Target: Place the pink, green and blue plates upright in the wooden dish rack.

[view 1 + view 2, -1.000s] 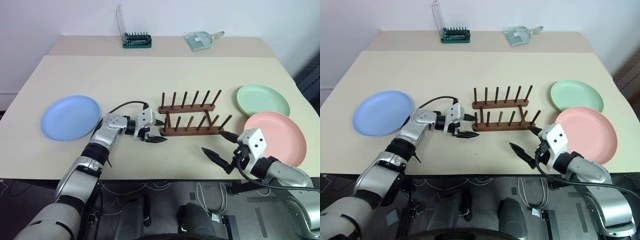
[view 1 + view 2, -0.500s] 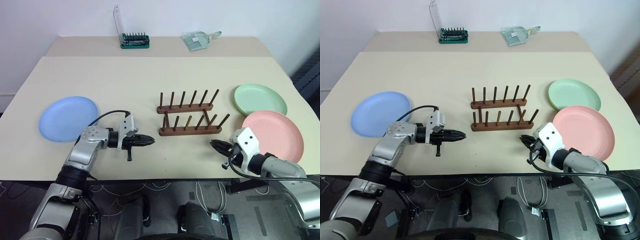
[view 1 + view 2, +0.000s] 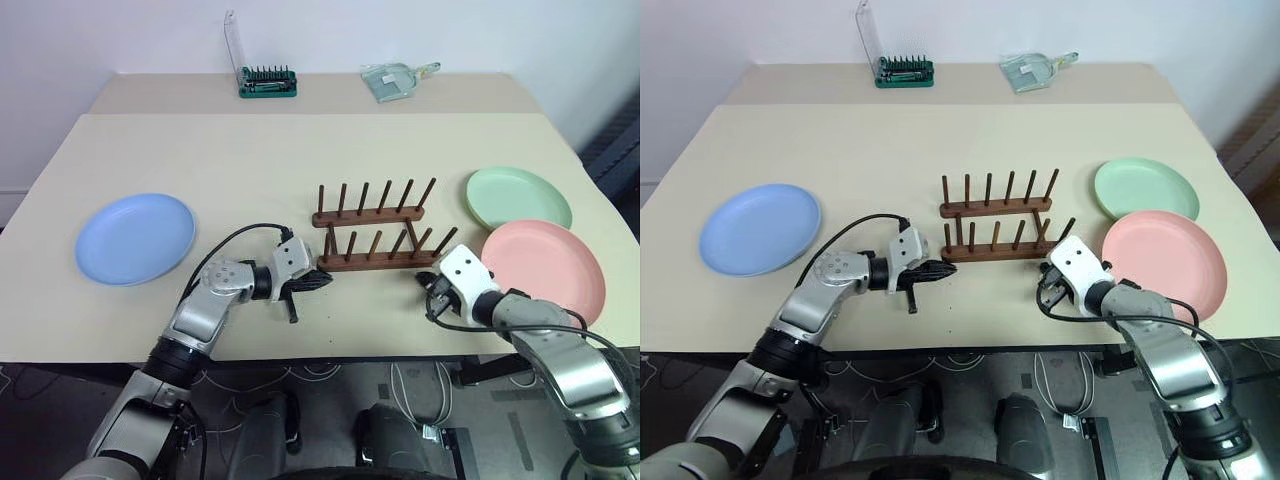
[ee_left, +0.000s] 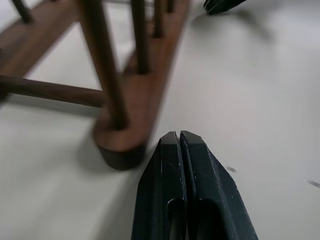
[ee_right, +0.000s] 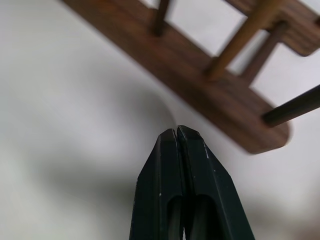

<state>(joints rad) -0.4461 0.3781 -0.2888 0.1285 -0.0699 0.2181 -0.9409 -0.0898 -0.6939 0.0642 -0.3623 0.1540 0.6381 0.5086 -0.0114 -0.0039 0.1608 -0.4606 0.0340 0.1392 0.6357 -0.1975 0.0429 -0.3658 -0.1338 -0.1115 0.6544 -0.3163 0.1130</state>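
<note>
Wooden dish rack (image 3: 374,236) stands mid-table, 2 rows of upright pegs on 2 rails, no plates in it. Table (image 3: 300,150) is beige.

Left gripper (image 3: 322,283): fingers pressed together, nothing between them, tip just beside the left end of the near rail. In the left wrist view the closed fingertips (image 4: 178,145) sit close to the rounded rail end (image 4: 120,145); contact cannot be confirmed.

Right gripper (image 3: 1044,283): fingers pressed together, empty, low over the table just beside the right end of the near rail. Right wrist view shows the shut tips (image 5: 176,137) near the rail, a bare strip of table between.

Blue plate (image 3: 135,238) lies flat at the left, well apart from the rack. Green plate (image 3: 518,198) lies flat at the right; pink plate (image 3: 545,271) flat, nearer, its far rim overlapping the green plate's near rim.

Far edge: green tray of screwdriver bits (image 3: 267,82) with clear lid raised; a clear dustpan-like item (image 3: 396,79) to its right.
</note>
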